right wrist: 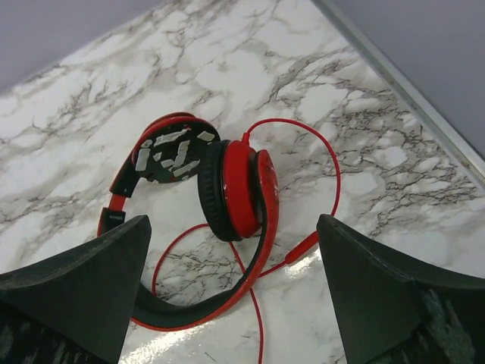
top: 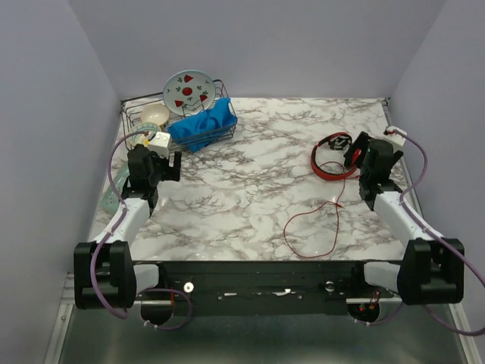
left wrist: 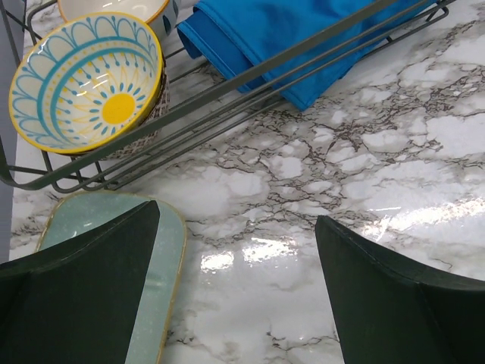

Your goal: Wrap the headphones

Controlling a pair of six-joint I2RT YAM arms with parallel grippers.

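A: Headphones (top: 333, 155), where?

B: Right of centre in the top view, flat on the marble table (top: 250, 174). Headband (right wrist: 189, 315) lies on the surface. One ear cup (right wrist: 239, 189) stands on edge, red shell w/ black pad. The other cup (right wrist: 170, 152) shows a black-and-white patterned face.

A: Cable?

B: Thin red cable (top: 286, 227), unwrapped. It runs from the cups toward the lower middle of the top view in a big loose loop. A smaller loop sits right of the cups in the right wrist view.

A: Right gripper (top: 358, 155)?

B: Just right of the headphones, fingers spread wide, nothing between them. The wrist cam frames the cups betw. the two fingers. Contact: can't tell, looks apart.

A: Left gripper (top: 168, 161)?

B: Left side of the top view, well apart from the headphones. Also spread wide, holding nothing, over bare marble.

A: Anything else?

B: Wire dish rack (top: 227, 114) at upper left, w/ a blue cloth (top: 201, 127), a patterned bowl (left wrist: 87, 80) and an upright plate (top: 189, 92) w/ red marks. A pale green tray (left wrist: 163, 250) lies on the table near the left finger in the left wrist view.
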